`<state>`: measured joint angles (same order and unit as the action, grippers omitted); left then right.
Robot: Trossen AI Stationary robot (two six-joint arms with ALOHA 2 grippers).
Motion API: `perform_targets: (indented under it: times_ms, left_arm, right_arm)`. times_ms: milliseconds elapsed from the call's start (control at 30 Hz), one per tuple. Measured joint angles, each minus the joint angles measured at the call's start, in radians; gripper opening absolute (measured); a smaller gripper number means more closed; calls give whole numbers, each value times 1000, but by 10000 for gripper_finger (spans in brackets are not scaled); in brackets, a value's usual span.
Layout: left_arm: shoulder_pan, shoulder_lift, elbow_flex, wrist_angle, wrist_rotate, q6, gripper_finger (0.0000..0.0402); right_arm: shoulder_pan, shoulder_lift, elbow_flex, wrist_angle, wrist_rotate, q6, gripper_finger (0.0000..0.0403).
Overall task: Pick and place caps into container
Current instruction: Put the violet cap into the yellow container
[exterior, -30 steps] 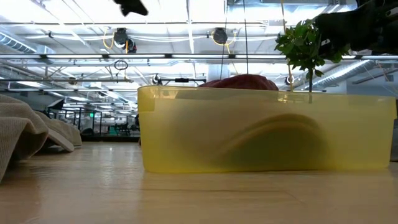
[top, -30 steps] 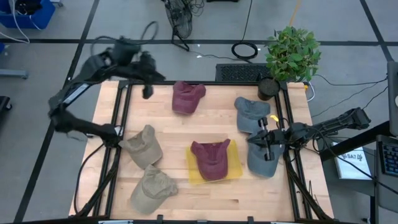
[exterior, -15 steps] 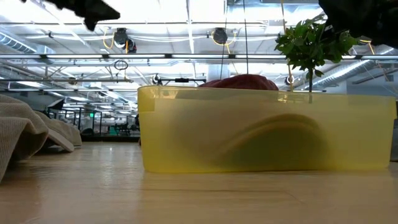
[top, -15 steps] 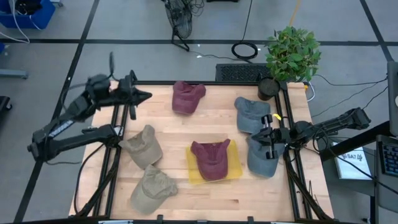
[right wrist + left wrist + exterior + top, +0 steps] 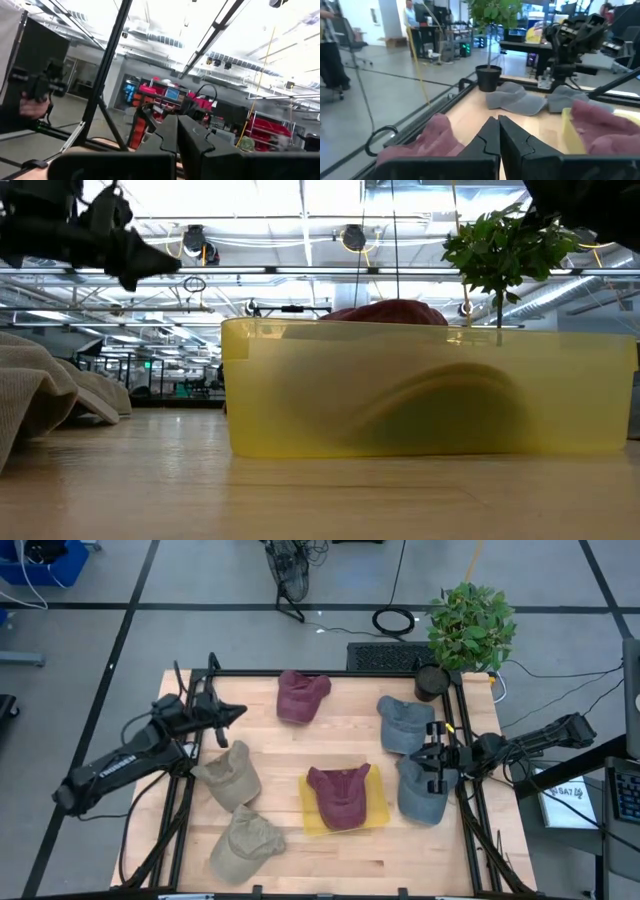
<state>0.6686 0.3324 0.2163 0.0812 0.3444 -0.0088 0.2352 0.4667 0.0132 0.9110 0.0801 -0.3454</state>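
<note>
The yellow tray (image 5: 377, 812) lies near the table's middle with one maroon cap (image 5: 338, 795) in it, crown up. A second maroon cap (image 5: 300, 696) rests by the far edge. Two grey-blue caps (image 5: 403, 724) (image 5: 420, 796) lie on the right, and two khaki caps (image 5: 231, 774) (image 5: 245, 843) on the left. My left gripper (image 5: 236, 712) is shut, empty and level over the far-left part of the table, pointing right; the far maroon cap (image 5: 422, 142) lies just ahead of it. My right gripper (image 5: 421, 754) is shut and hovers above the two grey-blue caps, pointing left.
A black pot (image 5: 432, 682) with a green plant (image 5: 470, 622) stands at the far right corner. Black frame rails (image 5: 196, 765) run along the table's left and right sides. Bare wood (image 5: 330, 745) shows between the far maroon cap and the tray.
My left arm has folded down and back, and its shut gripper has come lower and toward the near edge, over the table's far-left part. My right gripper has risen a little above the grey-blue caps and tipped slightly. No cap has moved.
</note>
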Motion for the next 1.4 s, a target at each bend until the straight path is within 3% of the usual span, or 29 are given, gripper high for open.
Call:
perform_targets:
  times_ms: [100, 300, 533, 667, 800, 967, 1267, 1400]
  left_arm:
    - [1, -9, -92, 92, -24, 7, 4]
    - [1, -30, -205, 235, -32, 14, 5]
    - [1, -20, -206, 201, -39, 6, 8]
    - [1, -20, -206, 214, -37, 4, 3]
    - [1, -19, -205, 212, -100, 12, 10]
    - [1, -19, -205, 210, -146, -5, 26]
    - [0, 0, -204, 161, -182, 6, 4]
    - [0, 2, -204, 137, -188, -2, 15]
  right_arm:
    - [0, 0, 0, 5, 20, 0, 0]
    - [0, 0, 0, -30, 185, 21, 0]
    - [0, 8, 0, -58, 221, -20, 0]
    - [-7, 11, 3, -56, 314, 4, 0]
    - [-53, 28, 63, -130, 338, 57, 0]
    - [-172, 135, 334, -513, 306, 191, 0]
    - [-463, 604, 869, -834, 15, 238, 0]
    - [-577, 852, 1097, -943, -122, 255, 0]
